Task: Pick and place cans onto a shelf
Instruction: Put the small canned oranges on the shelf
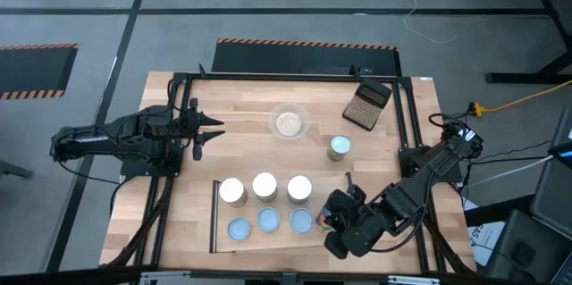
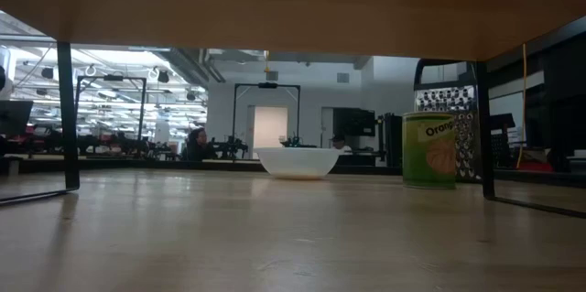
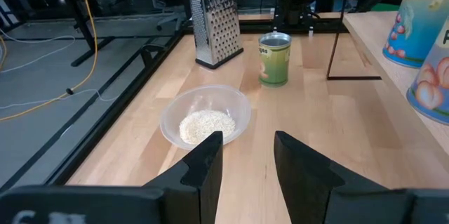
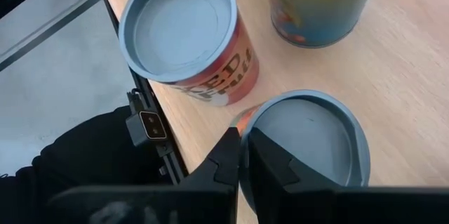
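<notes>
The shelf (image 1: 219, 209) stands at the table's near middle. It carries three white-topped cans (image 1: 264, 185) in its far row and three pale-blue-topped cans (image 1: 269, 221) in its near row. A green-labelled can (image 1: 340, 147) stands on its base on the table, right of the bowl. My right gripper (image 1: 327, 220) is at the shelf's right end, shut on a further pale-blue-topped can (image 4: 305, 140) beside a red-labelled can (image 4: 186, 31). My left gripper (image 1: 214, 129) hovers open and empty over the table's left side, pointing toward the bowl. My right gripper pinches the can's top rim (image 4: 244, 136) at its edge. One finger (image 4: 223, 164) is outside the rim and one finger (image 4: 270, 164) lies over the top. The fingers come from above, slanting down. The can stands upright; its base is hidden.
A clear bowl of beige grains (image 1: 290, 122) stands at the far middle of the table. A dark grater (image 1: 367, 104) stands at the far right. Black frame bars (image 1: 407, 115) run along the table's left and right edges. There is bare wood between the bowl and the shelf.
</notes>
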`<action>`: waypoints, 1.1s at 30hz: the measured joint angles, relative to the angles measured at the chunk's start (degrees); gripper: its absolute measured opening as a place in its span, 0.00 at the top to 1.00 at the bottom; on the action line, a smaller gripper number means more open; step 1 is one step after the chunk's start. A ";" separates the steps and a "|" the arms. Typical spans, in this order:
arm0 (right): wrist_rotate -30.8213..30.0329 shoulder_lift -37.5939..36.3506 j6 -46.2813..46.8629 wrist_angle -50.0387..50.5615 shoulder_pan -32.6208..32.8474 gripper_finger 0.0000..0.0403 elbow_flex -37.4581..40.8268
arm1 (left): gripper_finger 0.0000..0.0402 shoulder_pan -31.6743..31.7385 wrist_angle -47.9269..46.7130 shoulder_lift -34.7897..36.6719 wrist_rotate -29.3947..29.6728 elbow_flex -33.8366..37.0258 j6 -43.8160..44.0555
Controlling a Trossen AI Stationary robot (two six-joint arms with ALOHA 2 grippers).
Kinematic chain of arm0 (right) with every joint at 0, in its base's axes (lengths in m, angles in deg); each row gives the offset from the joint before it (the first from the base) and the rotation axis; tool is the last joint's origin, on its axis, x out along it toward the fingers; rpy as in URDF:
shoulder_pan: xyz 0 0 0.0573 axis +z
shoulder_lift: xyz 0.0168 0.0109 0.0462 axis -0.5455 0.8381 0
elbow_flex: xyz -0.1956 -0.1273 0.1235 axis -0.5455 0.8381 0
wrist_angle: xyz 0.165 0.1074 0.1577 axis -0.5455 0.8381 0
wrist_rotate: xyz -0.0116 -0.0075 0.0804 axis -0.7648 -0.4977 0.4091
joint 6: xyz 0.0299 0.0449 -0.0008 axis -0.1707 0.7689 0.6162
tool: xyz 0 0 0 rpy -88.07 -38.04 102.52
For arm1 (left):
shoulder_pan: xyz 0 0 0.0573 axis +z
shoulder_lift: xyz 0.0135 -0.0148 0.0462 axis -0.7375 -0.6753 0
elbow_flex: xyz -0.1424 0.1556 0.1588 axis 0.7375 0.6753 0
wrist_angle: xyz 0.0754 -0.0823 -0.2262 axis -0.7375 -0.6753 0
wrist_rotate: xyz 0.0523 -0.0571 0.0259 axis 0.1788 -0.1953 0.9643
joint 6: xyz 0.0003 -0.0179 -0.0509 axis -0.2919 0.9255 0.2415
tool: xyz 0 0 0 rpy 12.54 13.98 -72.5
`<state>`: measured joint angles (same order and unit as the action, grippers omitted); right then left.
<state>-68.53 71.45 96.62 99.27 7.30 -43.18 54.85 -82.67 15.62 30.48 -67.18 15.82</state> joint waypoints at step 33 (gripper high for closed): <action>0.34 -0.02 -0.42 1.78 -0.07 0.82 0.04 | 0.70 0.01 0.00 0.00 0.01 0.00 -0.07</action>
<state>-68.19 71.43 96.20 101.05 7.24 -43.13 54.85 -82.67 15.62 30.49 -67.18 15.76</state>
